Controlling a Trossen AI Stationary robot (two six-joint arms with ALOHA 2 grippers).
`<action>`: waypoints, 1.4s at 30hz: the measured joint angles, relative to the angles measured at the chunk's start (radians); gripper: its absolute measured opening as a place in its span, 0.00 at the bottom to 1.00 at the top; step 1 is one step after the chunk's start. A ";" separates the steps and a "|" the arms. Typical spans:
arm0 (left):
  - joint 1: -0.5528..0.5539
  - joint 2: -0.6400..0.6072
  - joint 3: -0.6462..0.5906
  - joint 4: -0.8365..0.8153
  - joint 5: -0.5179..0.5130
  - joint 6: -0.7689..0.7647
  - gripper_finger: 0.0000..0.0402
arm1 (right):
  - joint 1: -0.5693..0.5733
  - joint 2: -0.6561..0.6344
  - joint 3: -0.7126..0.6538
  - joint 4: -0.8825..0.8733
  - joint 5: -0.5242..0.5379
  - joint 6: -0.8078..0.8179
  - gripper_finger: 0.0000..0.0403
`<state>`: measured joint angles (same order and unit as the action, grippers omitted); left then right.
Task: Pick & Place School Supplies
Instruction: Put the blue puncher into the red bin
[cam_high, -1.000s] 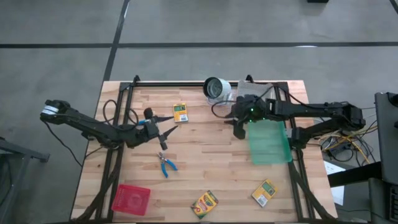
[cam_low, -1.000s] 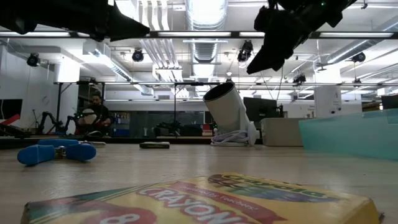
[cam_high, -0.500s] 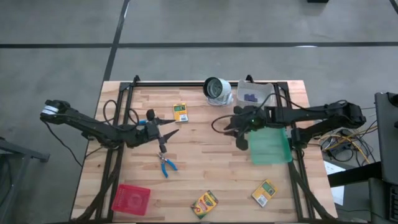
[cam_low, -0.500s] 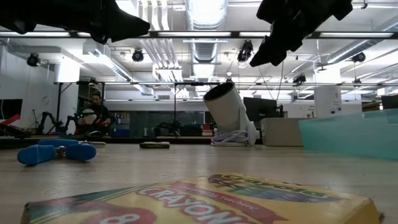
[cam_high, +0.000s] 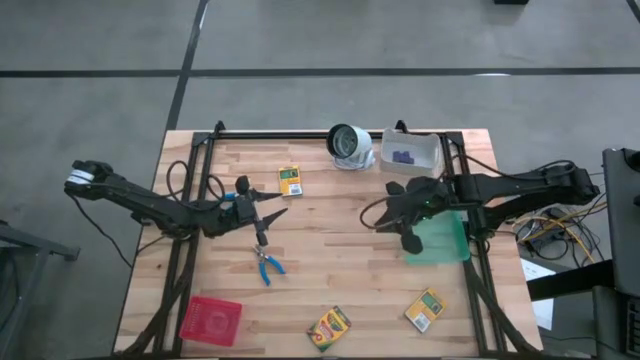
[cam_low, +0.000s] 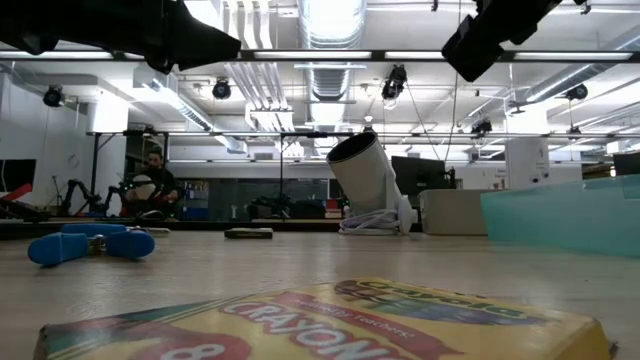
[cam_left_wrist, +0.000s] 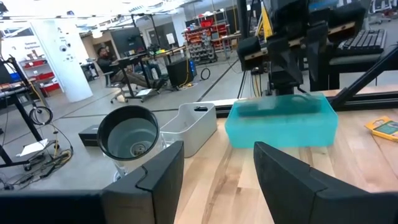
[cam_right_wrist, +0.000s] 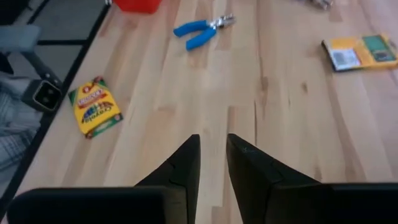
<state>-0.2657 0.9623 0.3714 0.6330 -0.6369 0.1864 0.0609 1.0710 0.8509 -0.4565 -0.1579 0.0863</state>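
right claw (cam_high: 400, 213) empty above table, left claw (cam_high: 268, 212) open

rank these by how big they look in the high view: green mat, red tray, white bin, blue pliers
1. green mat
2. white bin and red tray, which look about alike, so no firm order between them
3. blue pliers, clearly the smallest

The right arm covers part of the mat, yet it still looks largest.

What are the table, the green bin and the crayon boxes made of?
Table: looks like wood, pale planks with grain lines. Green bin: probably plastic, see-through with smooth walls. Crayon boxes: likely printed cardboard, flat yellow-and-green faces with folded edges.
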 joint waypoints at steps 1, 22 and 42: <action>0.000 0.000 0.000 0.000 0.000 0.000 0.50 | 0.001 -0.006 0.000 0.005 0.000 0.000 0.18; 0.011 -0.023 0.206 -0.761 -0.283 -0.216 0.50 | 0.000 0.108 -0.002 0.065 0.002 0.042 0.20; 0.062 0.016 0.354 -1.751 -0.107 -1.079 0.50 | 0.000 0.118 -0.002 0.070 0.002 0.018 0.21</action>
<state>-0.2037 0.9783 0.7254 -1.1177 -0.7442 -0.8931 0.0605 1.1885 0.8490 -0.3862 -0.1558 0.1042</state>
